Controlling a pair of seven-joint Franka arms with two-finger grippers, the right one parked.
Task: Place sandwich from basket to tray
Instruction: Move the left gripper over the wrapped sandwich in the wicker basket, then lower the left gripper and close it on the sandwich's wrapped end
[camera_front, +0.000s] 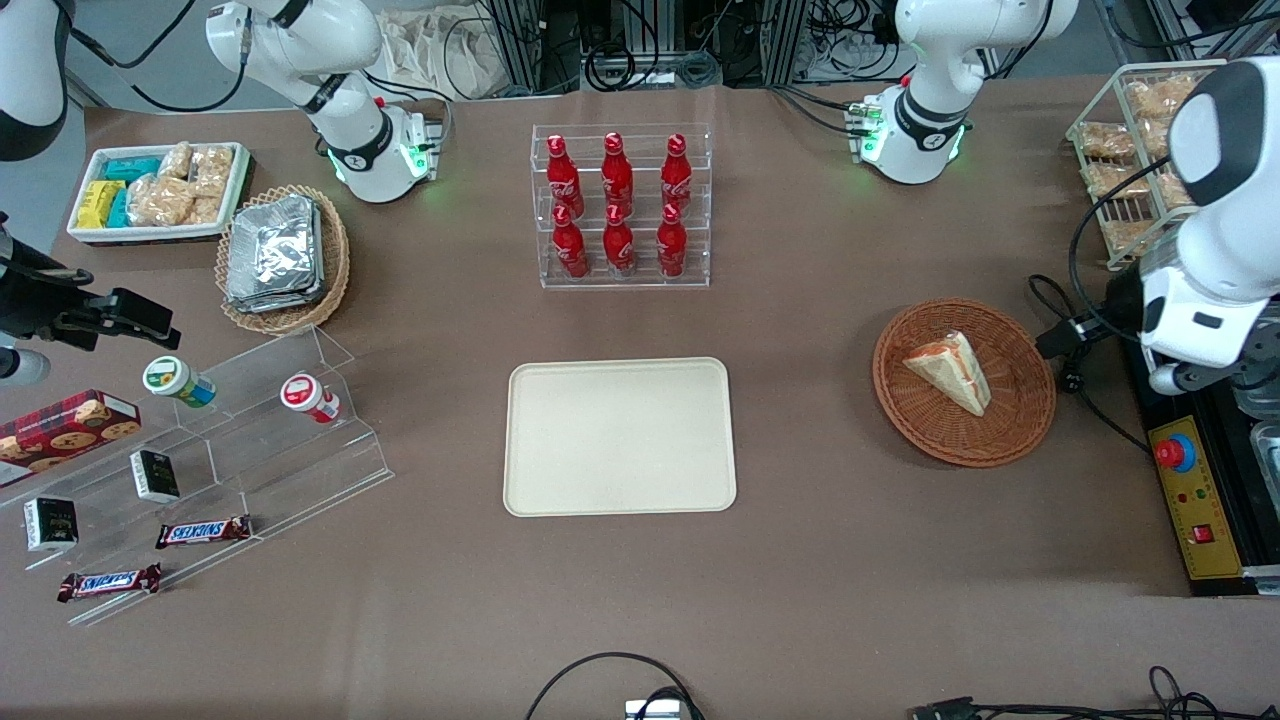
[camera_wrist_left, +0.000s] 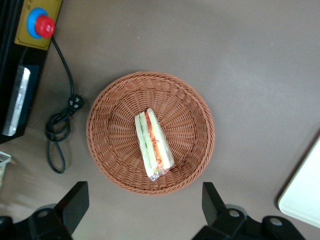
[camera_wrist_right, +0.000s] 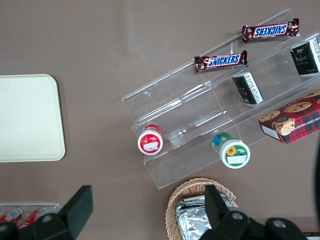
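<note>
The sandwich (camera_front: 950, 372) (camera_wrist_left: 153, 145), a clear-wrapped white wedge with orange-red filling, lies in the round reddish-brown wicker basket (camera_front: 920, 430) (camera_wrist_left: 107, 150). The cream tray (camera_front: 618, 437) (camera_wrist_left: 305, 195) lies flat mid-table, about a basket's width away toward the parked arm's end. My gripper (camera_wrist_left: 144, 206) hangs high above the table over the basket, open, with nothing between its fingers (camera_wrist_left: 76, 202). In the front view the working arm (camera_front: 1215, 290) stands beside the basket, with the gripper in sight.
A yellow box with a red stop button (camera_front: 1190, 500) (camera_wrist_left: 40, 22) and a coiled black cable (camera_wrist_left: 60, 130) lie beside the basket. A rack of red bottles (camera_front: 620, 205) stands farther from the camera than the tray. A wire rack of bagged snacks (camera_front: 1130, 150) is close to the arm.
</note>
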